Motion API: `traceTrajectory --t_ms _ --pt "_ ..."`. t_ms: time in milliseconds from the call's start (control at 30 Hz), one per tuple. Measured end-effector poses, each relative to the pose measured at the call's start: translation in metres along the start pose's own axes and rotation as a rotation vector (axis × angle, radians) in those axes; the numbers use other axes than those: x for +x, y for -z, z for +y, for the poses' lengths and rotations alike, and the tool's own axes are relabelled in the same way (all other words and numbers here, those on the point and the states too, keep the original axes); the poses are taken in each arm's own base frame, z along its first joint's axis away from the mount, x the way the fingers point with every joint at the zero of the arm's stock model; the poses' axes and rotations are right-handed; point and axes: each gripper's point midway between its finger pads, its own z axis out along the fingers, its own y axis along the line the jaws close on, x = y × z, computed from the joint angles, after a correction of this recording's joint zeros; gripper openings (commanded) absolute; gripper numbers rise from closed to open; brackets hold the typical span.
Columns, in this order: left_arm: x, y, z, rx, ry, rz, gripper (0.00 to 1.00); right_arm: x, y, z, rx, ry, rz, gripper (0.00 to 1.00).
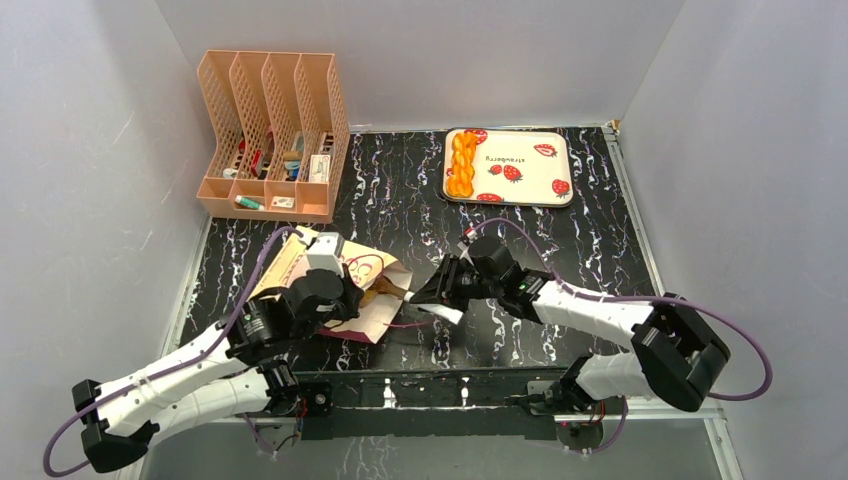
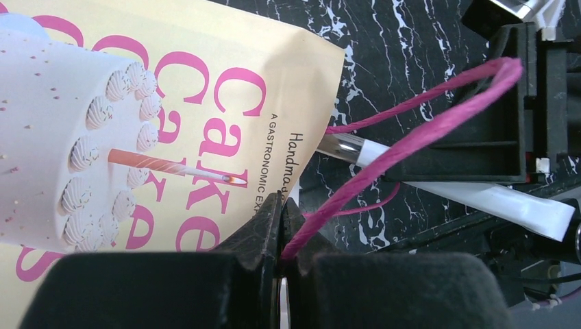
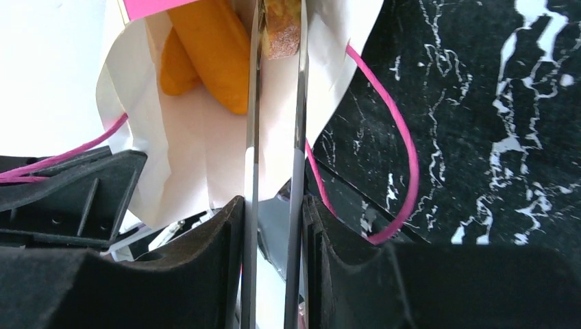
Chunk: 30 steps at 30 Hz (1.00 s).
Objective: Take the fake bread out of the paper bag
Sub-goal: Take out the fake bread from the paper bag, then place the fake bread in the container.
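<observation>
The paper bag (image 1: 372, 316) lies on its side on the black marbled table, mouth to the right, "Cakes" lettering up (image 2: 226, 116). My left gripper (image 1: 338, 300) (image 2: 282, 209) is shut on the bag's magenta cord handle (image 2: 411, 133). My right gripper (image 1: 452, 285) (image 3: 274, 205) is shut on thin metal tongs (image 3: 252, 137), whose blades reach into the bag's mouth. The blade tips pinch a brownish piece of fake bread (image 3: 282, 31). Orange fake bread pieces (image 3: 209, 48) lie deeper in the bag. A braided loaf (image 1: 461, 165) lies on the tray.
A strawberry-print tray (image 1: 530, 168) stands at the back right. A peach file rack (image 1: 270, 130) with small items stands at the back left. Grey walls close in three sides. The bag's other cord loop (image 3: 405, 157) lies on the table by the tongs.
</observation>
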Motion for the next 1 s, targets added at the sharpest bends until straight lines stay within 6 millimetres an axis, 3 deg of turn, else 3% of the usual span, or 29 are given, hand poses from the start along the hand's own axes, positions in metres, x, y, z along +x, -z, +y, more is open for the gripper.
traceTrajectory --t_ms 567,1000 --pt "-0.001 -0.008 0.025 -0.173 0.103 -0.045 0.0 -0.008 0.051 -0.003 0.05 0.063 -0.037 0.0" --pt "0.008 -0.009 0.042 -0.259 0.111 -0.034 0.0 -0.014 0.092 0.024 0.053 0.131 -0.125 0.0"
